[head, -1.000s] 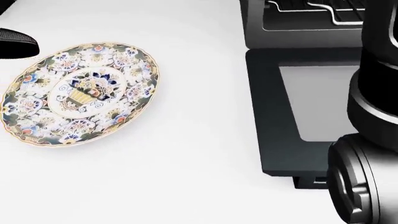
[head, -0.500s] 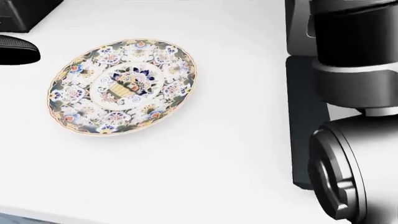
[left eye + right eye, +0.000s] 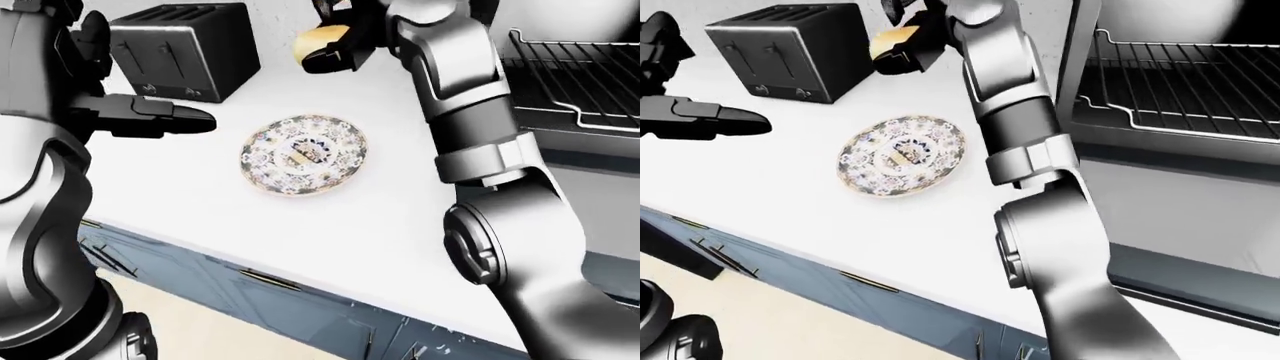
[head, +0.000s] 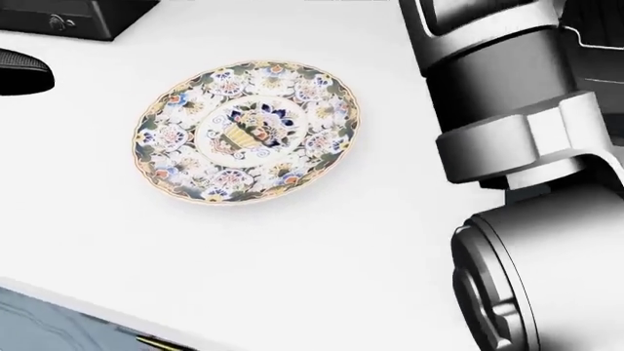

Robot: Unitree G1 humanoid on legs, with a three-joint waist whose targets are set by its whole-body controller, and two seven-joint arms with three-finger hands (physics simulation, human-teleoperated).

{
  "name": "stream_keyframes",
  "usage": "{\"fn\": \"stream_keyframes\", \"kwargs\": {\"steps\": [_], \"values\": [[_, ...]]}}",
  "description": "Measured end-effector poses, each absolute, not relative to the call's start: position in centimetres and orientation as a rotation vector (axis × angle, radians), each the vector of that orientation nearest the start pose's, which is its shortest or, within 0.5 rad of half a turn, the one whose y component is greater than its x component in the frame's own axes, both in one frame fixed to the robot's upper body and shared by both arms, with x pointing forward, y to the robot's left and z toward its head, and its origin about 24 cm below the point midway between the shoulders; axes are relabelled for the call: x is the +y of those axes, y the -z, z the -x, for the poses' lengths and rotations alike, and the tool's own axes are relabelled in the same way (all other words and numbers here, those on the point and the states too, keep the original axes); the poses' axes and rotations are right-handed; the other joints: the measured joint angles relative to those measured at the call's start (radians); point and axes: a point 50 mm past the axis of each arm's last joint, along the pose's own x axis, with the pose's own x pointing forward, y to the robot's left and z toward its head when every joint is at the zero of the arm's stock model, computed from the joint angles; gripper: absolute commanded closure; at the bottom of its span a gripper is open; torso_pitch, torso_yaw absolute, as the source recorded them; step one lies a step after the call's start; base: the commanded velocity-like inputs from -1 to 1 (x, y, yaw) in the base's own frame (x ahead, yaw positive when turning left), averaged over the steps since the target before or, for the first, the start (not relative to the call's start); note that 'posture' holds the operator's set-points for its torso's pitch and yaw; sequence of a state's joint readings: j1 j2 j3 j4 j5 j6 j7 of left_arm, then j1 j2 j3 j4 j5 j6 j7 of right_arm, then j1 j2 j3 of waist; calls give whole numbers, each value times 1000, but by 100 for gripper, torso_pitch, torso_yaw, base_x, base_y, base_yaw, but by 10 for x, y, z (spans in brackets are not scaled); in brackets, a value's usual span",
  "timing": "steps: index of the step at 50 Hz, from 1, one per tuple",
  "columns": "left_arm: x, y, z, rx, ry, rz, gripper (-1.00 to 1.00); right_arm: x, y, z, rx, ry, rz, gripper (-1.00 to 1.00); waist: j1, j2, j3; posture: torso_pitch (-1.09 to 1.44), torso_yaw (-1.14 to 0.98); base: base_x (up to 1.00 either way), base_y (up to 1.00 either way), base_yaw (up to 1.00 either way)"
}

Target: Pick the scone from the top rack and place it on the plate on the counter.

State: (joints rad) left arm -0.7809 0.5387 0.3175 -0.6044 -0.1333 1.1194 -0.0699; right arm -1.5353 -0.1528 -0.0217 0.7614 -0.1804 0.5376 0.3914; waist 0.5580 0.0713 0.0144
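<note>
Left hand [image 3: 150, 118] hovers over the counter [image 3: 400, 225], fingers spread, nothing in it. Toaster [image 3: 190, 49] just beyond. Plate [image 3: 303, 154] bare, mid-counter. Right hand [image 3: 335, 45] clamped on scone [image 3: 318, 39], above the plate in left-eye view. Oven rack [image 3: 1180, 82] far right.

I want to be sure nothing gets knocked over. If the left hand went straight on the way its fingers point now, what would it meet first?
Nothing close: the left hand points rightward, above the counter, its line passing over or just above the plate. The toaster lies off that line. Depth is uncertain.
</note>
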Motion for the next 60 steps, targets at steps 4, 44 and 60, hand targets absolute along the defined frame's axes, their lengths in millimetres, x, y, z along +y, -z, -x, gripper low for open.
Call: {"fn": "stream_keyframes", "kwargs": {"steps": [4,44,60], "values": [[223,-314,-261,-340,-168,-264,-100,-55,-336,-397,-124,-451,437,100,19,-1,-1,0,59,0,0,0],[223,-311,-262,-331,-168,-286,-100,-58,-263,-412,-22,-417,613,100,124,-7,-22,0,66,0,0,0],[224,-308,-261,-323,-174,-295,-100,-61,-242,-416,-4,-402,650,100,129,-10,-24,0,66,0,0,0]]}}
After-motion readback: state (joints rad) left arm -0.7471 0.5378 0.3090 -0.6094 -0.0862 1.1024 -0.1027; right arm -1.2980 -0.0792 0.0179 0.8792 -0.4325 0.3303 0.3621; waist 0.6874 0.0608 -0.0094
